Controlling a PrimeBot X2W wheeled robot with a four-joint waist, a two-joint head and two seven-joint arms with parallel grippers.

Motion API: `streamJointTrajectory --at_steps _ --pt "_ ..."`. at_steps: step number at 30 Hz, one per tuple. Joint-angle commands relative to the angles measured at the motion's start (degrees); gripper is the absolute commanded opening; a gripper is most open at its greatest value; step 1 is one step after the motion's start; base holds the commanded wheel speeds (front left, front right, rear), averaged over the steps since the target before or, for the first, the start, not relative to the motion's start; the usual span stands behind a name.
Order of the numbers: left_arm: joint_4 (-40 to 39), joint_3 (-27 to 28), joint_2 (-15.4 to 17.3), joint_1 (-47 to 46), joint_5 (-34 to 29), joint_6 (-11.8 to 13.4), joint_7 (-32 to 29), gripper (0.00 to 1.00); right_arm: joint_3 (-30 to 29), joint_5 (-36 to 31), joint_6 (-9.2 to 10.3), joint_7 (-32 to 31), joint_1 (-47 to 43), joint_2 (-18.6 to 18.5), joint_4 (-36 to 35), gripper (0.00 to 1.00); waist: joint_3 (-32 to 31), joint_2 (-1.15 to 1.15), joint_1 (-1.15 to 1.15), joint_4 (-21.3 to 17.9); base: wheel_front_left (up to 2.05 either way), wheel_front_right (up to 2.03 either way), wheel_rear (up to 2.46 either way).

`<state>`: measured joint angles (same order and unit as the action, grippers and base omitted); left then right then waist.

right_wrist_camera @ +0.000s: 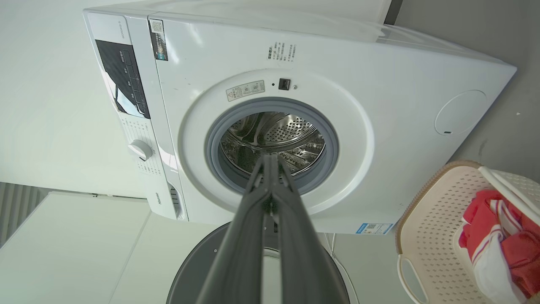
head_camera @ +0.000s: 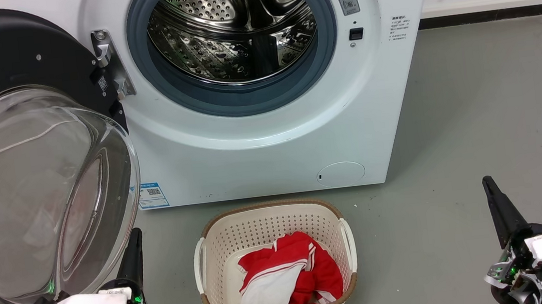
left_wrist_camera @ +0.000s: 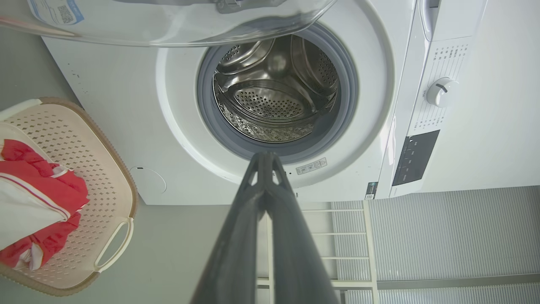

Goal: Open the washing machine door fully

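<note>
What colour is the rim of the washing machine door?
Black, around clear glass; the washing machine door shows best in the head view.

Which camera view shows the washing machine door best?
The head view: the washing machine door stands swung open at the left, black ring, glass bowl and hinge plain. The left wrist view catches its clear bowl rim along the top; the right wrist view, a dark arc behind the right gripper.

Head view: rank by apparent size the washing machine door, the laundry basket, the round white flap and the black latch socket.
1. washing machine door, though it swings toward the camera, which exaggerates its lead
2. laundry basket
3. round white flap
4. black latch socket
</note>
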<state>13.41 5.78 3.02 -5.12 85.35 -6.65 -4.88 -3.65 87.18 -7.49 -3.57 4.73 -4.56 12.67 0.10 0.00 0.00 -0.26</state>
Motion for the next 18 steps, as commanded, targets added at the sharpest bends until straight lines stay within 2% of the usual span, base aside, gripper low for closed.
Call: streamJointTrajectory --at_steps 1,14,18 --pt "0.11 0.20 -0.03 -1.07 1.11 -0.51 -0.34 0.00 -0.20 1.14 0.00 -0.24 0.95 0.01 0.13 0.00 0.00 0.00 0.00 0.02 0.00 0.00 0.00" --pt "0.76 0.93 -0.19 -1.39 7.16 -1.00 -1.87 0.00 -0.84 7.07 0.00 -1.43 1.66 0.22 1.40 0.00 0.08 0.00 0.00 0.25 0.00 0.00 0.00" --pt "0.75 0.93 -0.18 -1.36 7.09 -1.01 -1.87 0.00 -0.94 6.94 0.00 -1.49 1.68 0.31 1.40 0.00 0.08 0.00 0.00 0.26 0.00 0.00 0.00"
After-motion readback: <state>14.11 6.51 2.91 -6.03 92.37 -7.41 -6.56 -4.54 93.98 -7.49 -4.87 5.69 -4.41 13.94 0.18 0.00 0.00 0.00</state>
